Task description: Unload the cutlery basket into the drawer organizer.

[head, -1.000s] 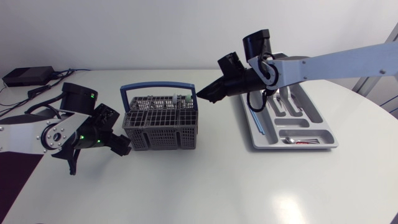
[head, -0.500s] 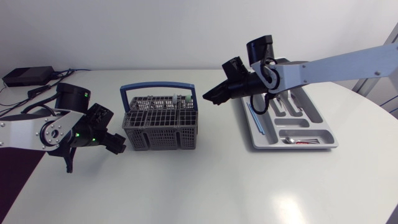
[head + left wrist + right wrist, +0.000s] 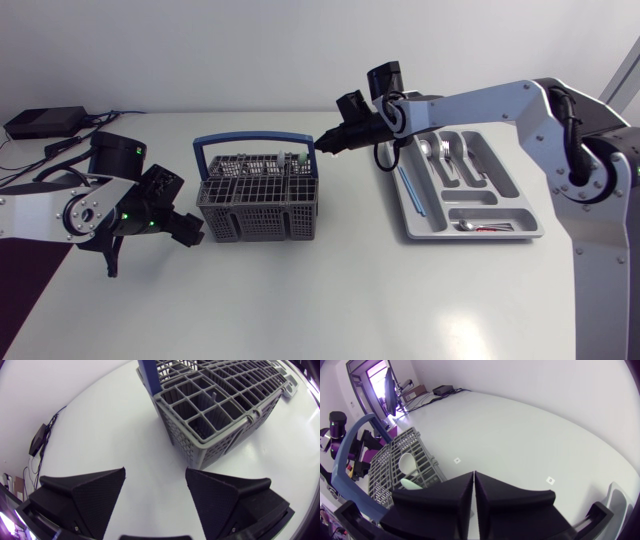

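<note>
Left pincer, head view: low on the worktop, just beside the left wall of the cutlery basket. Right pincer hangs at the basket's rear right corner, above the rim. Drawer organizer lies well to the basket's right, with spoons and forks in it.

Left wrist view: left pincer has its fingers spread wide, with nothing between them. The basket stands ahead, one corner nearest.

Right wrist view: right pincer has its fingers pressed together, gripping nothing. The basket lies below and to one side, its blue handle raised. A spoon bowl shows in one compartment.
</note>
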Tool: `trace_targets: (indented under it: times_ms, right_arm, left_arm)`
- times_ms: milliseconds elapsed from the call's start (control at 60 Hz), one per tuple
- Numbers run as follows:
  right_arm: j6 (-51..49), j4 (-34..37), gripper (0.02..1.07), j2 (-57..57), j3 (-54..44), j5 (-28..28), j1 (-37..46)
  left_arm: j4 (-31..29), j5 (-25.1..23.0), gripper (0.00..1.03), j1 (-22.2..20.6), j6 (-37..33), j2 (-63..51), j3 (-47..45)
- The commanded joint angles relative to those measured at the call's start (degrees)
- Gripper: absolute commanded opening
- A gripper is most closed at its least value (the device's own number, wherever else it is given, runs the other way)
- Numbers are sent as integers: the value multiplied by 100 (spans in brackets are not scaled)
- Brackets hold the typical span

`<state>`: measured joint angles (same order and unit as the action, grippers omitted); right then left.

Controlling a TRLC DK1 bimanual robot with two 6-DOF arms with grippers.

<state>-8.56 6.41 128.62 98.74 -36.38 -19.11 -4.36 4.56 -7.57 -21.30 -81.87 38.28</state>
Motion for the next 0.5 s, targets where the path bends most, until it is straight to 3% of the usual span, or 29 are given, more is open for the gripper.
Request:
trace_targets:
  times_ms: [0,200,483]
  right_arm:
    - [144,220,7,269,225,-212,-93]
    - [-331,642,7,58,-197,-616,-136]
    - [-849,650,7,-1067,-1849,-1064,-128]
  left_arm:
    - [58,-51,84,19,-94,-172,162]
    - [172,-51,84,54,-94,-418,347]
    - [251,-51,84,19,-111,-761,663]
